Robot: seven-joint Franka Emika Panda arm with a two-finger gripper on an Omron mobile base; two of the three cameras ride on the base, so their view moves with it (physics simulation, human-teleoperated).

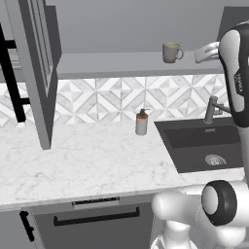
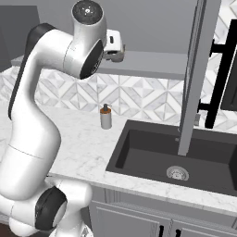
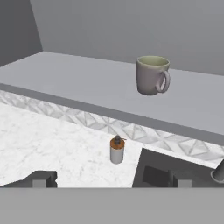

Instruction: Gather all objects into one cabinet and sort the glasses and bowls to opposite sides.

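The grey-taupe mug (image 1: 171,52) stands upright on the flat grey shelf (image 1: 112,64) of the open wall cabinet, handle turned toward the sink side, with bare shelf all around it; the hand view shows it ahead and slightly above centre (image 3: 152,75). The gripper (image 3: 109,178) hangs in front of the shelf, apart from the mug, its two dark fingertips (image 3: 39,178) spread as wide as they go and holding nothing. From the left base view the hand (image 1: 208,52) sits near the mug at shelf height, just to its right. The step in hand looks like the approach to this mug: the arm appears lined up to reach in and take it, either to carry it to the chosen cabinet or to shift it to its proper side. The next move calls for advancing along the shelf, bringing the open fingers around the mug's body rather than the handle, and closing only once the mug sits between them. The cabinet door (image 1: 43,73) stands swung open, so access is free. Below, the soap dispenser (image 1: 141,122) stands on the marble tabletop (image 1: 82,160) beside the dark sink (image 1: 204,143); it is not part of the job and lies well below the reach path.
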